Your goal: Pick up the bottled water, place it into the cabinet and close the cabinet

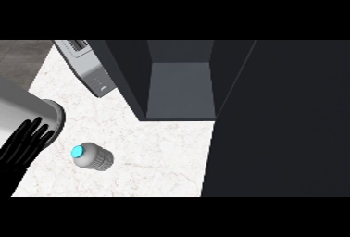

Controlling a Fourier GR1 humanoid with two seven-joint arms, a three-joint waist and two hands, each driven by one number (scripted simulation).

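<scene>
Water bottle standing on the counter, just off my left hand, not yet picked up.

The bottle [93, 157] stands upright on the pale marble counter [157, 148], seen nearly from above: a blue cap on top and a ribbed grey body below. I judge it light and stiff but smooth enough to slip, so I would close round the ribbed body below the cap, not the cap itself. It sits just to the right of my left hand [26, 147] and apart from it. My left hand hangs at the view's left edge with its fingers straight and spread, holding nothing. My right hand does not show. Beyond the bottle, farther from my hand, the dark cabinet [179, 88] stands open, its door [280, 120] swung out on the right. A toaster [89, 65] sits left of it.
</scene>
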